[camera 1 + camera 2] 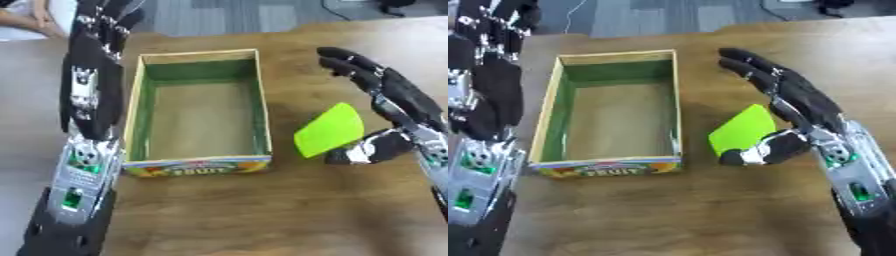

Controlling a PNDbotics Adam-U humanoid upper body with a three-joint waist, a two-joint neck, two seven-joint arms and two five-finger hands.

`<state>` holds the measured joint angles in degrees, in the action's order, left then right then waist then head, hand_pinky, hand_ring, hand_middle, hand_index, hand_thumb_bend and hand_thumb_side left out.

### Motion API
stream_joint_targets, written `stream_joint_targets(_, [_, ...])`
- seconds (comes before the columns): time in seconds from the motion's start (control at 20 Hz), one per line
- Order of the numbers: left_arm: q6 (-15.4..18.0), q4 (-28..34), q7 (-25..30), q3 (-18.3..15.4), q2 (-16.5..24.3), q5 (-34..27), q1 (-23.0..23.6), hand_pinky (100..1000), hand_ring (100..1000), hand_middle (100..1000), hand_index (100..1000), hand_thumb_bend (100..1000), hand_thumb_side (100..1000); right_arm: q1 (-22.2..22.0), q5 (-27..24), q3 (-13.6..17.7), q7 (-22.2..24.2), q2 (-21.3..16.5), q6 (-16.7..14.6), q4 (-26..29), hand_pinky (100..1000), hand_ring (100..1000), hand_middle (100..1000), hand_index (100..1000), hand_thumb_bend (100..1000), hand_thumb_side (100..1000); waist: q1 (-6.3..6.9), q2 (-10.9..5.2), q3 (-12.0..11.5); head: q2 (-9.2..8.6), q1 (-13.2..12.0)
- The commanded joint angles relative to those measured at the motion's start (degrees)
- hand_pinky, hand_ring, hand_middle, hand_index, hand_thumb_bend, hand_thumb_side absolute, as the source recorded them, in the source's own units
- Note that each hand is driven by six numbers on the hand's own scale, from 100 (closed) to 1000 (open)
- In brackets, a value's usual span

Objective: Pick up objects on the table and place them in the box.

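A lime-green cup (329, 130) lies on the wooden table just right of the open cardboard box (260, 105), whose green-lined inside holds nothing. My right hand (398, 92) hovers over the cup from the right, fingers stretched toward the far side and thumb (372, 148) held in the air above the cup. It is open, not closed round the cup. My left hand (92, 85) stands upright left of the box, fingers straight and pointing away, holding nothing.
The box's front panel (197, 167) carries a colourful fruit print. Bare wooden table (262, 215) stretches in front of the box. The table's far edge (289, 27) meets grey floor, and a person's arm (22, 20) shows at the far left corner.
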<state>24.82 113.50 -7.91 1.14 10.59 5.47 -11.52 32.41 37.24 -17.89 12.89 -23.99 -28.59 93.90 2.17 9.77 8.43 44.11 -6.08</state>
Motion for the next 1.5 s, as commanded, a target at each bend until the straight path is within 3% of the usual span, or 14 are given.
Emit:
stream_joint_targets(0.05, [-0.16,1.09,0.04,0.23,1.23,0.2,0.01,855,939,967,1000,100,1000,3.38,2.88,-0.9,3.19,-4.36,-3.17,0.46,771,862,869,955,714,927,-0.14,-1.26,-0.17,0.01,0.41])
stream_joint_targets(0.2, [-0.24,1.09,0.18,0.34,1.45,0.18,0.38,854,939,968,1000,100,1000,8.17,7.62,-2.64,10.77,-8.28,-8.17,0.07,687,768,782,911,606,928,-0.44,-1.67,-0.31,0.01,0.51])
stream_joint_targets(0.4, [-0.33,1.09,0.37,0.47,1.65,0.14,0.7,855,939,968,1000,100,1000,13.11,8.37,-4.44,18.65,-11.21,-12.54,-2.28,683,749,733,907,546,920,-0.66,-1.96,-0.5,0.01,0.53])
stream_joint_targets(0.6, [-0.3,1.09,0.49,0.56,1.8,0.08,0.83,854,939,968,1000,100,1000,16.31,7.77,-6.78,23.38,-12.86,-14.79,-5.16,699,772,765,924,514,901,-0.71,-2.0,-0.72,0.01,0.66])
stream_joint_targets(0.75, [-0.34,1.09,0.59,0.61,1.79,0.05,0.87,855,939,968,1000,100,1000,17.97,8.33,-7.81,25.93,-12.94,-15.6,-6.99,703,782,782,940,490,897,-0.72,-1.98,-0.83,0.01,0.77])
stream_joint_targets(0.85, [-0.35,1.09,0.65,0.63,1.78,0.02,0.9,855,939,968,1000,100,1000,18.73,9.84,-8.31,28.21,-12.8,-15.58,-7.93,673,779,799,964,422,886,-0.68,-2.0,-0.94,0.01,0.85])
stream_joint_targets(0.9, [-0.36,1.09,0.68,0.64,1.78,0.02,0.92,855,939,968,1000,100,1000,18.97,10.68,-8.58,29.52,-12.68,-15.52,-8.39,677,791,827,984,306,813,-0.66,-2.01,-1.0,0.01,0.86])
stream_joint_targets(0.95, [-0.37,1.09,0.7,0.64,1.78,0.01,0.94,855,939,968,1000,100,1000,19.18,11.56,-8.9,31.12,-12.54,-15.44,-8.94,681,796,834,991,294,785,-0.65,-2.04,-1.06,0.01,0.88])
stream_joint_targets(1.0, [-0.38,1.09,0.71,0.63,1.78,-0.01,0.95,855,939,968,1000,100,1000,19.35,12.23,-9.18,32.69,-12.37,-15.4,-9.45,699,814,861,1000,272,700,-0.65,-2.05,-1.1,0.01,0.89])
stream_joint_targets(1.05, [-0.4,1.09,0.7,0.62,1.77,-0.02,0.97,855,939,968,1000,100,1000,19.51,12.76,-9.44,34.34,-12.2,-15.37,-9.93,690,806,850,1000,278,728,-0.66,-2.05,-1.12,0.01,0.89])
stream_joint_targets(1.1, [-0.42,1.09,0.71,0.61,1.77,-0.02,0.98,854,939,968,1000,100,1000,19.65,13.23,-9.63,35.95,-12.11,-15.28,-10.34,820,911,962,1000,252,584,-0.68,-2.05,-1.13,0.01,0.89])
stream_joint_targets(1.15, [-0.46,1.09,0.71,0.62,1.77,-0.01,1.0,855,939,968,1000,100,1000,19.8,14.1,-9.93,37.53,-12.04,-15.06,-10.86,791,889,939,1000,250,607,-0.69,-2.04,-1.14,0.01,0.9])
stream_joint_targets(1.2, [-0.49,1.09,0.71,0.62,1.77,0.0,1.01,854,939,968,1000,100,1000,19.92,14.98,-10.19,38.32,-11.98,-14.85,-11.33,920,985,1000,1000,269,538,-0.71,-2.02,-1.13,0.01,0.9])
stream_joint_targets(1.5, [-0.72,1.09,0.64,0.59,1.76,0.02,1.03,854,939,969,1000,100,1000,20.48,20.29,-11.66,39.07,-11.39,-15.1,-13.87,943,994,1000,1000,297,578,-0.84,-1.89,-1.17,0.01,0.97])
